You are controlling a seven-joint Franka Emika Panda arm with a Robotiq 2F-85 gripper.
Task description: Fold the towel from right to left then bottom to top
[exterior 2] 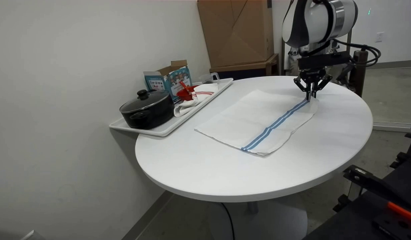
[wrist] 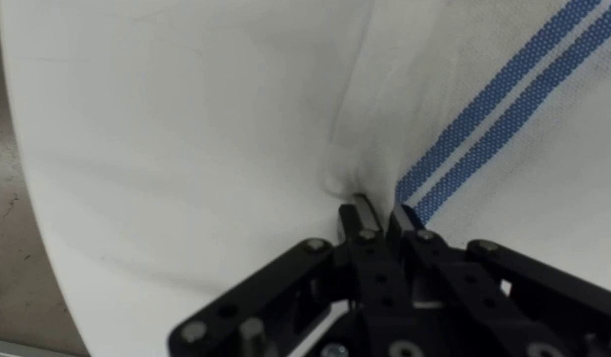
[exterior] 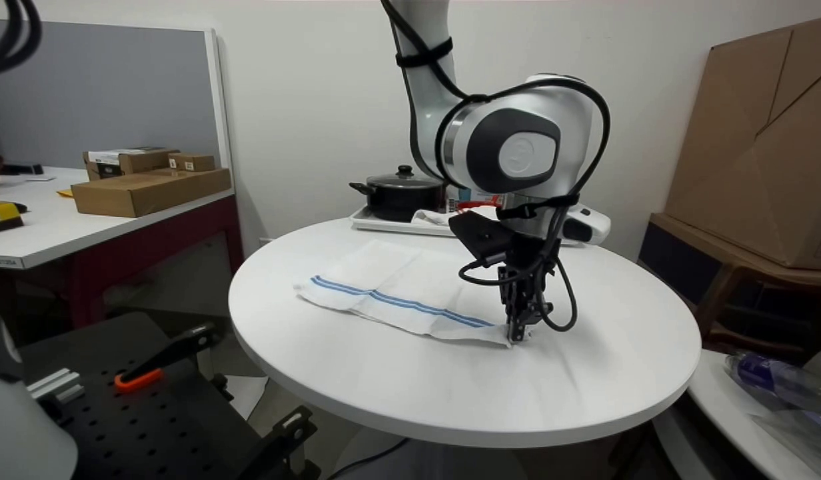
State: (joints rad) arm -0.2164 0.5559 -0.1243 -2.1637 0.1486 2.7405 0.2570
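The towel (exterior: 400,277) is a white cloth with two blue stripes near one long edge. It lies spread on the round white table (exterior: 397,387) as a wide rectangle; it also shows in an exterior view (exterior 2: 255,113). My gripper (exterior: 517,331) points down at one corner of the towel, at the end of the stripes, as also seen in an exterior view (exterior 2: 310,96). In the wrist view, the fingers (wrist: 380,210) are nearly together with pinched cloth between them, beside the blue stripes (wrist: 514,101). The fingertips are at table height. The cloth inside the jaws is mostly hidden.
A white tray (exterior 2: 172,128) at the table's wall side holds a black lidded pot (exterior 2: 147,110), a blue box (exterior 2: 180,80), a red item (exterior 2: 185,93) and a red-striped cloth (exterior 2: 205,89). A large cardboard box (exterior: 764,147) stands beyond the table.
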